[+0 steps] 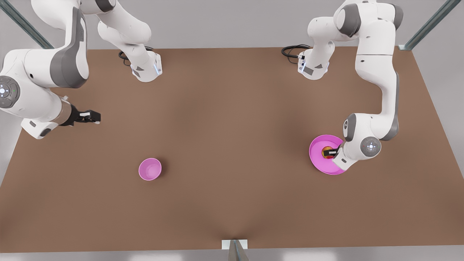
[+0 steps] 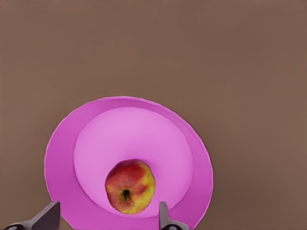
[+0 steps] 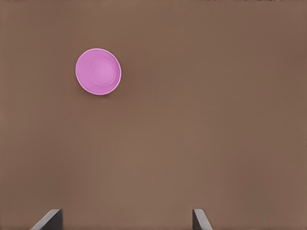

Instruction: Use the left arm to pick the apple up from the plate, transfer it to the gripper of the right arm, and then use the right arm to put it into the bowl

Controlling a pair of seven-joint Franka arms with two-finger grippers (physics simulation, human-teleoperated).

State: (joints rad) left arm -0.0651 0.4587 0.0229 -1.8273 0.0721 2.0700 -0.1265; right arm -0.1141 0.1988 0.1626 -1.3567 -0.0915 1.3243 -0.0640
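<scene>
The red and yellow apple [image 2: 130, 186] lies in the wide pink plate [image 2: 134, 139] at the front view's right, where the plate [image 1: 318, 159] sits well in from the table's edges. My left gripper [image 1: 330, 153] hangs open just above the apple [image 1: 326, 150], and the left wrist view has its fingertips [image 2: 163, 215] on either side of the fruit without touching it. The small deep pink bowl [image 1: 150, 169] stands empty at the front view's left. My right gripper [image 1: 90, 116] waits open, high above the table and away from the bowl [image 3: 98, 71], with nothing between its fingers [image 3: 199, 218].
Both arm bases [image 1: 146, 69] [image 1: 313, 67] stand at the far edge of the brown table [image 1: 232, 127], each with a black cable. A metal bracket [image 1: 235, 245] sits at the middle of the near edge. Bare tabletop lies between plate and bowl.
</scene>
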